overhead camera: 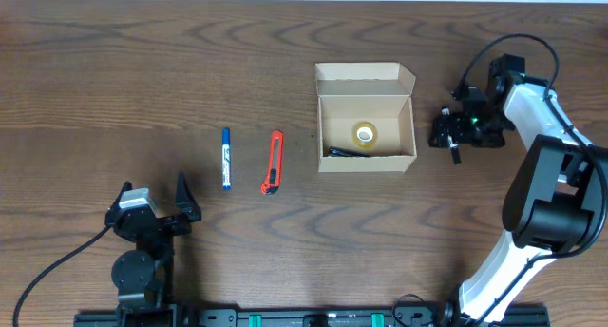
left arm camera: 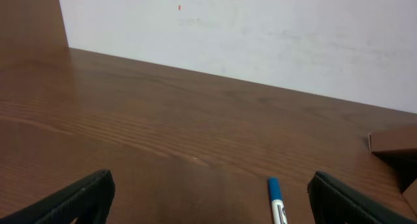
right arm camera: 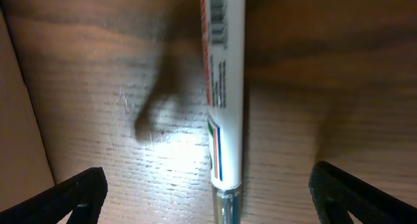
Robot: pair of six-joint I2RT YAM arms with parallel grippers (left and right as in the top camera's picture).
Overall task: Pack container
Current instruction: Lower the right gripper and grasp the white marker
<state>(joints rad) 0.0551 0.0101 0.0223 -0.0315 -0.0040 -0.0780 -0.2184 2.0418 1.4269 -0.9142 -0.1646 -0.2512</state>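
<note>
The container (overhead camera: 410,137), a tan cardboard box with its flap lid open at the back, sits right of centre. Inside it lie a roll of clear tape (overhead camera: 364,134) and a dark pen (overhead camera: 350,152). My right gripper (overhead camera: 450,129) hovers just right of the box, open. In the right wrist view a white pen (right arm camera: 225,87) lies on the wood between the open fingers (right arm camera: 78,195), untouched. My left gripper (overhead camera: 154,192) rests open at the front left, empty. A blue marker (overhead camera: 226,159) and an orange utility knife (overhead camera: 273,163) lie left of the box.
In the left wrist view the blue marker (left arm camera: 276,198) shows close to the right finger (left arm camera: 352,201), with a box corner (left arm camera: 391,140) at far right. The box wall (right arm camera: 16,120) lines the left of the right wrist view. A white wall borders the table's far edge.
</note>
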